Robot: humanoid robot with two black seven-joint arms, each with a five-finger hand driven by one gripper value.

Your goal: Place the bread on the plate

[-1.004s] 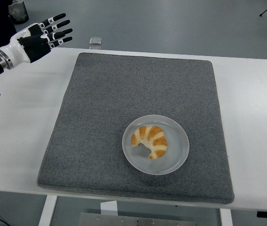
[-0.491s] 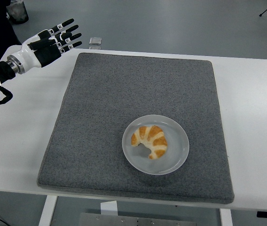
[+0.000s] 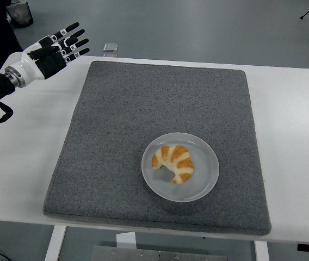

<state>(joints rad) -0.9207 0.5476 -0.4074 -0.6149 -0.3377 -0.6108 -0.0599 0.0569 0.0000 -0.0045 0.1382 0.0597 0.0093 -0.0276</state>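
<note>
Head view: left hand (image 3: 48,51) spread, empty, far-left edge; bread (image 3: 174,162) on plate (image 3: 204,185).

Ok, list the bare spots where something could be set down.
The grey mat is bare behind and left of the plate, which holds the croissant. The white table is free right of the mat. The left hand hovers at the far-left corner.

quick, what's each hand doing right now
Left hand: open, fingers spread, holding nothing, above the table's far left corner.
Right hand: not in view.

left hand (image 3: 50,50) raised, fingers (image 3: 70,39) spread
</note>
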